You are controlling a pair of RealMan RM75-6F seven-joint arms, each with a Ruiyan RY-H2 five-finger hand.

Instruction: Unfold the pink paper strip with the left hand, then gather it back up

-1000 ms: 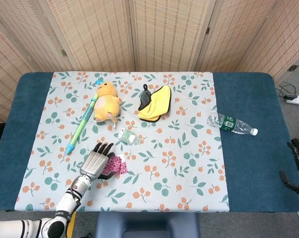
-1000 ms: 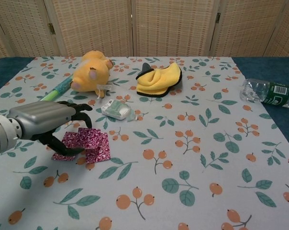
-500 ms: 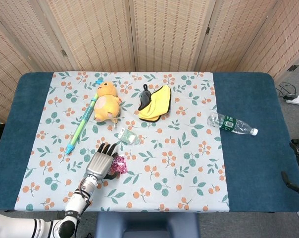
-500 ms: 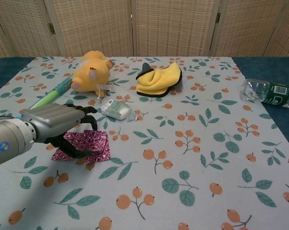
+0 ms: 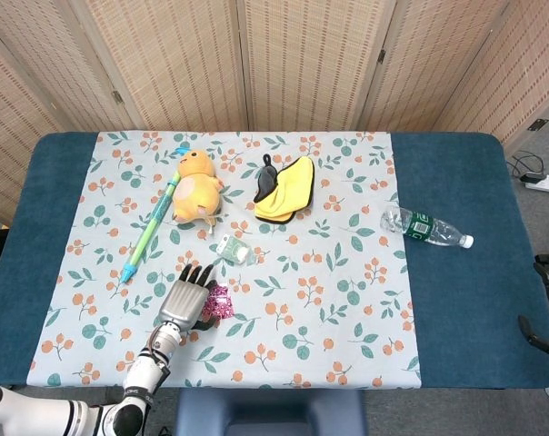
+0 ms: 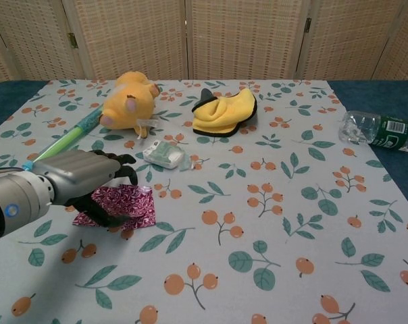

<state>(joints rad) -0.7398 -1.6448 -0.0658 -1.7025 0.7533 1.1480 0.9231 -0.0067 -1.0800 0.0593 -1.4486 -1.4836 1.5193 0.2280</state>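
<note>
Near the table's front-left edge, the left hand (image 6: 82,177) rests on the pink paper strip (image 6: 126,204), fingers curled over its left part; the strip extends rightward from it.

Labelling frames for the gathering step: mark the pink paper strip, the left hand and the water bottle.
pink paper strip (image 6: 131,203), chest view, exposed right half
left hand (image 6: 82,177), chest view, grey back
water bottle (image 5: 426,228), head view, green label

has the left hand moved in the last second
Yes. In the head view the left hand has slid right, toward the small white packet, and now covers more of the pink paper strip.
</note>
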